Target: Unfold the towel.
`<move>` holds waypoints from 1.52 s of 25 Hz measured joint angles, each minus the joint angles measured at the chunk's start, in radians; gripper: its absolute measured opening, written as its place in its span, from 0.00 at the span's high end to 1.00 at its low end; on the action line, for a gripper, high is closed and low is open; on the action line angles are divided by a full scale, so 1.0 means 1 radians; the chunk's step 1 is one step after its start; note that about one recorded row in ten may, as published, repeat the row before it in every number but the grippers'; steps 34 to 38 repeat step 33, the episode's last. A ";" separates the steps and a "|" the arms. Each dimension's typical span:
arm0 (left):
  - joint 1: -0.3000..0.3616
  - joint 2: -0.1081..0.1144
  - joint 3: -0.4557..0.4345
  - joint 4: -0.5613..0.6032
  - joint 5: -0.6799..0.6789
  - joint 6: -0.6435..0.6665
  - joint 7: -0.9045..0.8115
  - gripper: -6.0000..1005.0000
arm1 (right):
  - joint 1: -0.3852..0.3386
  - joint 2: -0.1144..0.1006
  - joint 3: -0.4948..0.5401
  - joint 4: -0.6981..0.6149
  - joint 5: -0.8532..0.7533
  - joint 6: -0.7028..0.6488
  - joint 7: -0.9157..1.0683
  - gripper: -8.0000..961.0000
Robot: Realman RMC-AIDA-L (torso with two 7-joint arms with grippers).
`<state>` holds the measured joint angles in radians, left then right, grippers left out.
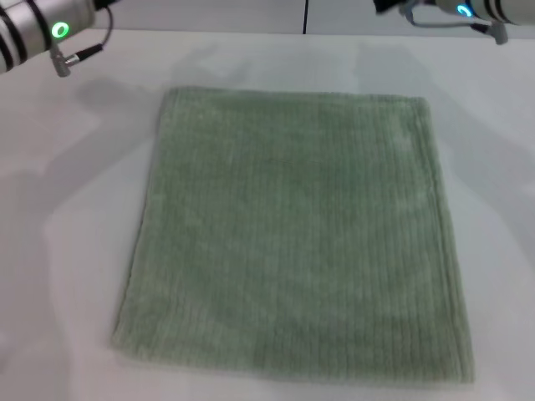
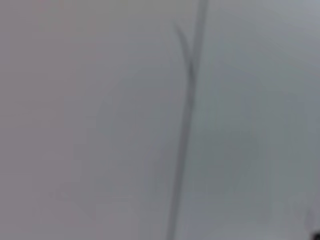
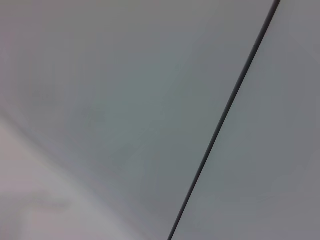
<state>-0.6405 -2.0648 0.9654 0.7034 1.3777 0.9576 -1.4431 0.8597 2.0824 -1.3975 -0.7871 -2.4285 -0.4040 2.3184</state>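
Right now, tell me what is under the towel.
The towel lies flat on the white table, which shows all around it. Whatever sits beneath the cloth is covered; no bulge shows. Both arms are moving at the far corners.

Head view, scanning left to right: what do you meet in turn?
Left arm at the top left corner → bare table → towel lying flat in the middle → right arm at the top right corner. Neither pincer is in view.
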 joint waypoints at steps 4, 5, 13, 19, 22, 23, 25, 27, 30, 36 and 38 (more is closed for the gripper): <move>-0.010 0.001 -0.074 -0.143 -0.220 -0.007 0.188 0.25 | -0.115 0.000 -0.266 -0.022 0.097 0.442 0.030 0.98; -0.012 0.001 -0.086 -0.168 -0.260 -0.007 0.223 0.25 | -0.115 0.000 -0.266 -0.022 0.097 0.442 0.030 0.98; -0.023 -0.003 -0.107 -0.301 -0.518 -0.017 0.473 0.25 | -0.253 0.003 -0.542 0.173 0.091 1.152 0.328 0.97; -0.065 -0.011 -0.108 -0.495 -0.876 -0.008 0.859 0.25 | -0.355 0.003 -0.534 0.323 0.141 1.340 0.483 0.97; -0.071 -0.012 -0.108 -0.518 -0.912 -0.008 0.908 0.25 | -0.380 0.000 -0.526 0.362 0.162 1.351 0.518 0.96; -0.081 -0.012 -0.108 -0.550 -0.951 -0.007 0.974 0.25 | -0.387 0.000 -0.518 0.378 0.165 1.355 0.534 0.96; -0.089 -0.013 -0.108 -0.577 -0.967 -0.007 1.035 0.25 | -0.402 -0.002 -0.495 0.411 0.166 1.365 0.569 0.93; -0.091 -0.014 -0.108 -0.587 -0.968 -0.007 1.052 0.25 | -0.412 -0.003 -0.474 0.436 0.166 1.366 0.577 0.85; -0.092 -0.014 -0.108 -0.607 -0.969 -0.007 1.061 0.25 | -0.418 -0.005 -0.460 0.466 0.166 1.369 0.578 0.77; -0.088 -0.014 -0.109 -0.611 -0.970 -0.008 1.059 0.25 | -0.419 -0.007 -0.446 0.480 0.162 1.374 0.578 0.77; -0.088 -0.014 -0.109 -0.611 -0.970 -0.008 1.059 0.25 | -0.419 -0.007 -0.446 0.480 0.162 1.374 0.578 0.77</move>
